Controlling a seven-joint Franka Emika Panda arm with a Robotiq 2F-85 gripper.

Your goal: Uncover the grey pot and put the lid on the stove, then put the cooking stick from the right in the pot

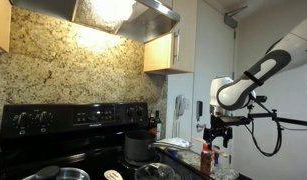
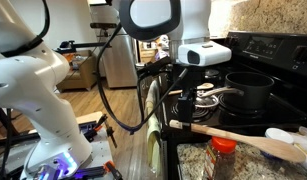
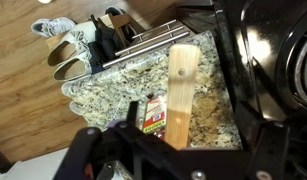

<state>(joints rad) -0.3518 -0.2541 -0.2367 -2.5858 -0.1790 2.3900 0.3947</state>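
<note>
Trouble ahead for the spice bottle
End effector (image 2: pixel 186 112) seemed positioned over one end of the cooking stick (image 2: pixel 248 140); swinging, it could clip the spice bottle (image 2: pixel 223 153) or the grey pot (image 2: pixel 248 92)

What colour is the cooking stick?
The cooking stick is pale, light-tan wood; it shows best in the wrist view.

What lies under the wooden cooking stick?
In the wrist view, the speckled counter lies under the cooking stick. The gripper covers its lower end, so the surface there is hidden.
</note>
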